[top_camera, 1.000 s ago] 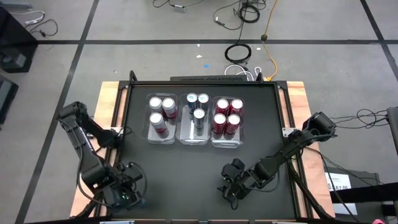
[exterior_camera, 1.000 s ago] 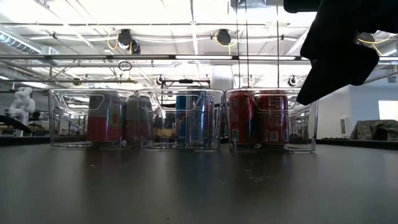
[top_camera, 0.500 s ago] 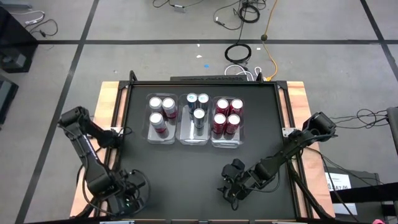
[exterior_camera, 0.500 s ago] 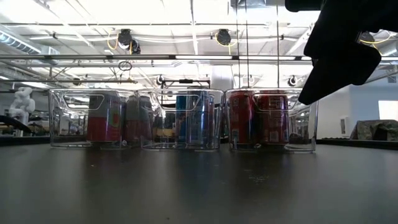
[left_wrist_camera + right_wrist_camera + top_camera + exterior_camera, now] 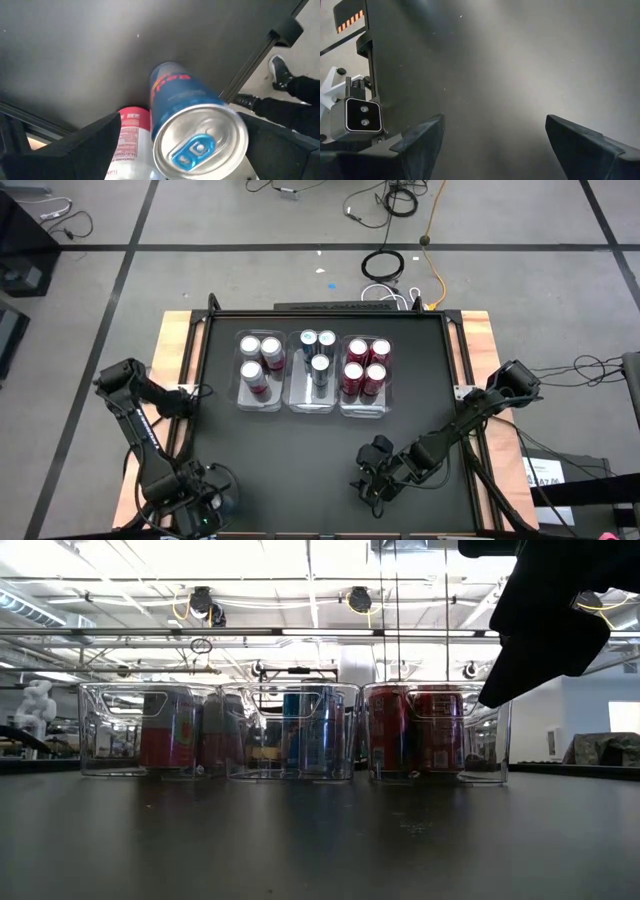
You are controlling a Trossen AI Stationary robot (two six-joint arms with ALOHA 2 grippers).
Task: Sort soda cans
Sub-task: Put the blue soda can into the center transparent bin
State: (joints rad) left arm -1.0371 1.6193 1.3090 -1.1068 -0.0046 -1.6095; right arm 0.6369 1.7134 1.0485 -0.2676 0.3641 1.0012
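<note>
Left wrist view: a blue can point(image 5: 187, 107) stands between the wide-spread fingers point(image 5: 100, 142) of the left gripper point(image 5: 195, 155), not yet clamped, at the table's near left corner, with a pinkish-red can point(image 5: 131, 137) just beside it. Ten more cans point(image 5: 319, 364) are sorted in three bins point(image 5: 312, 405) at the far middle. Thin, smooth, dentable walls are judged; mid-body is best gripped. The right gripper point(image 5: 490, 150) hangs open and empty.

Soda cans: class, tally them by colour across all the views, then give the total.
Pinkish-red cans: 4, one loose in the left wrist view
Blue-silver cans: 4, one loose in the left wrist view
Dark red cans: 4
Total: 12
</note>
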